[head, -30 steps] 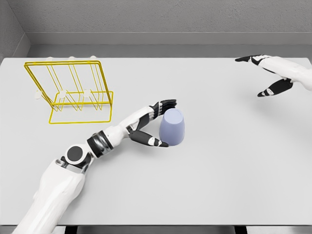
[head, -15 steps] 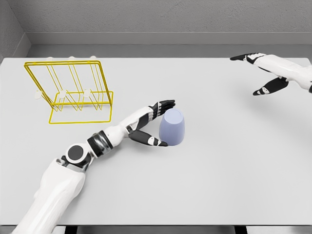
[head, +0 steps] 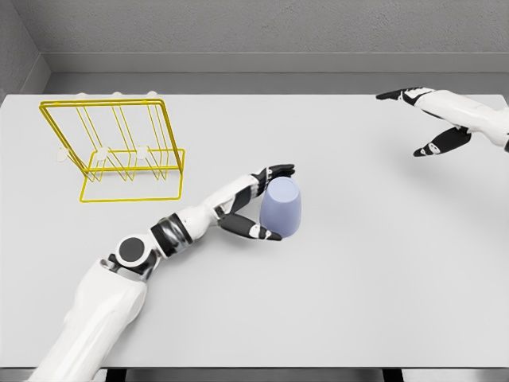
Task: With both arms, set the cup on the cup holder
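Head view: cup [head: 281, 208] upside down on table [head: 358, 263], near centre, well right and below rack [head: 115, 150]. Left hand [head: 256, 204] at cup's left side, fingers over top edge, thumb low at base, cupping cup; contact looks made. Right hand [head: 429, 119] far right of cup, above table's back corner, fingers spread, holding nothing.

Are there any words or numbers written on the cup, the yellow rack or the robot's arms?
None. No words, numbers or signs show anywhere.
The cup is plain lilac.
The rack is bare yellow wire.
The left hand at the cup, the right hand and the table carry no markings.
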Motion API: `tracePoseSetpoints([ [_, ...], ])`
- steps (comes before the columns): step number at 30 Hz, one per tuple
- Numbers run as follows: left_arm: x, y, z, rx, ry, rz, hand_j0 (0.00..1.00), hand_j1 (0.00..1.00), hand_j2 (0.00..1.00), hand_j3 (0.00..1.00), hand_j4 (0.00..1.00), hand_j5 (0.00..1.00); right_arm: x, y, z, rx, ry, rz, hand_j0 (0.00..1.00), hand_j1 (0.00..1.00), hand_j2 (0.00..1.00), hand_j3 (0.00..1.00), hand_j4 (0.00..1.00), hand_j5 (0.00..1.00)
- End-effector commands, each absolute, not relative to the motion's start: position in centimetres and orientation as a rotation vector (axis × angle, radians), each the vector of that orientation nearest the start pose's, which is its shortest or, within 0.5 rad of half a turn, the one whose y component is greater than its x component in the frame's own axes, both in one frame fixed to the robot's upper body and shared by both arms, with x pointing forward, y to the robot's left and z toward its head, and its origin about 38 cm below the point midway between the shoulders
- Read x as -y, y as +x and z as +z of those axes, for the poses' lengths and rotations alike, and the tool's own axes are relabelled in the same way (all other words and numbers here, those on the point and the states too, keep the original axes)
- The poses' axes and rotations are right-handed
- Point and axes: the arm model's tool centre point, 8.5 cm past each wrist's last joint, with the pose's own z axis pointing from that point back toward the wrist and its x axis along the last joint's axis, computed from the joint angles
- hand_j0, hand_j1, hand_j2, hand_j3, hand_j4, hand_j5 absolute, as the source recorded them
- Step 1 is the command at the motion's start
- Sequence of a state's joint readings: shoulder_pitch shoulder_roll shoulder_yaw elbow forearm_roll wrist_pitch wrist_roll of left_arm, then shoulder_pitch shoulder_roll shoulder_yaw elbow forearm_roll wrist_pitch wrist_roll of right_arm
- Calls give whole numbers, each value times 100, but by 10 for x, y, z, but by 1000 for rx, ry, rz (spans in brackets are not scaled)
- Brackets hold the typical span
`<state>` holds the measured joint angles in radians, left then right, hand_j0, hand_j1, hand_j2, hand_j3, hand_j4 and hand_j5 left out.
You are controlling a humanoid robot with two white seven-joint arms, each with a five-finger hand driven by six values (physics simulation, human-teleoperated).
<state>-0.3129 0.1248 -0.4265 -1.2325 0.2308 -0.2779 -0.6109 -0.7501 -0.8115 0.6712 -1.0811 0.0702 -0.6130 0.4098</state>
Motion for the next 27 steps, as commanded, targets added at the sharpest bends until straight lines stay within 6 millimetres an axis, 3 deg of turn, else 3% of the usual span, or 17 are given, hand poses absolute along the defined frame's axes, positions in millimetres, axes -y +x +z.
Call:
tracePoseSetpoints([
  [1, -114, 402, 69, 1578, -687, -864, 100, 100, 100, 100, 100, 100, 380, 479, 223, 1545, -351, 1572, 100, 100, 100, 100, 100, 100],
  [14, -110, 403, 71, 1582, -693, -862, 99, 99, 99, 99, 99, 99, 381, 479, 224, 1547, -355, 1567, 100, 100, 100, 100, 100, 100],
  [19, -108, 402, 71, 1585, -699, -859, 76, 76, 76, 76, 76, 76, 383, 479, 222, 1540, -355, 1565, 100, 100, 100, 100, 100, 100],
  [25, -107, 402, 72, 1587, -700, -858, 67, 67, 67, 67, 67, 67, 388, 477, 224, 1542, -367, 1551, 100, 100, 100, 100, 100, 100],
  [27, -107, 402, 72, 1587, -701, -857, 59, 59, 59, 59, 59, 59, 387, 477, 223, 1543, -363, 1551, 100, 100, 100, 100, 100, 100],
])
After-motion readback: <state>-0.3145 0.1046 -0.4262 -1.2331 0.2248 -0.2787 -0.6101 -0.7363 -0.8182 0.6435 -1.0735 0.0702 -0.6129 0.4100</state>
